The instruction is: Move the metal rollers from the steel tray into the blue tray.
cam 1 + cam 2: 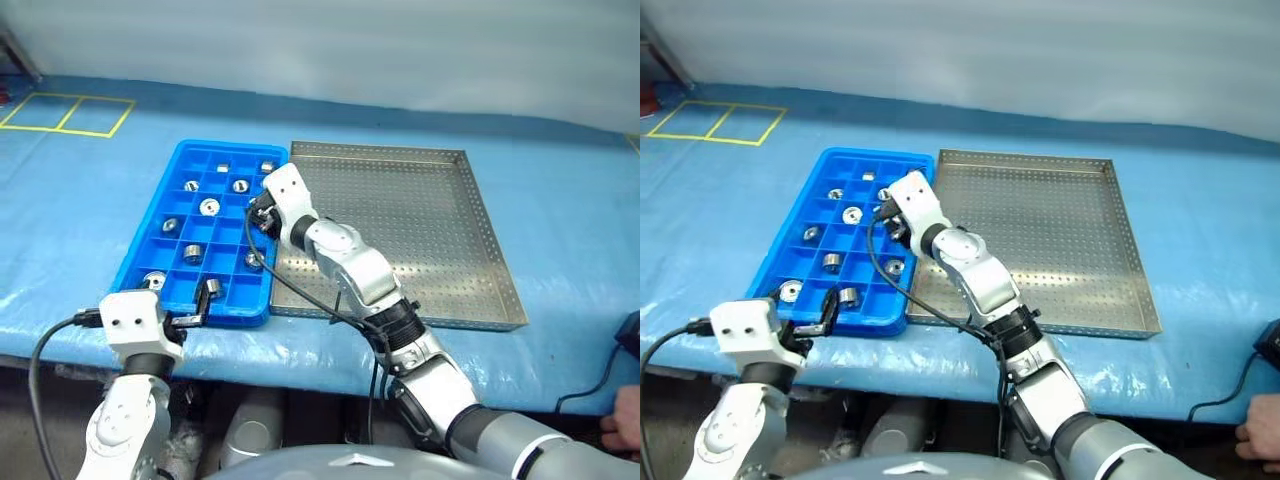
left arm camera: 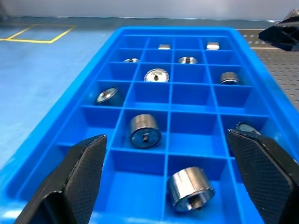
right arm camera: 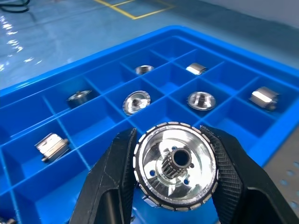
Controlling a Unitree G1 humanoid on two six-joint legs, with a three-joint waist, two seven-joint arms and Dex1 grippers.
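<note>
Roller carried over the blue tray, ready to place.

Head view: right gripper (image 1: 262, 213) hovers over the blue tray (image 1: 150, 225); steel tray (image 1: 495, 270) looks bare. Left wrist: left gripper (image 2: 170, 179) gapes, idle. Right wrist: fingers clamp a metal roller (image 3: 175, 165); best lowered squarely into a vacant compartment before release.

Before me: blue tray (image 1: 135, 262) left of steel tray (image 1: 480, 250), touching; metal rollers (image 1: 209, 207) in compartments.

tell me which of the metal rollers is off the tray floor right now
The roller clamped between the right tool's two black fingers, held above the blue tray. All the other rollers lie in the tray's compartments.
</note>
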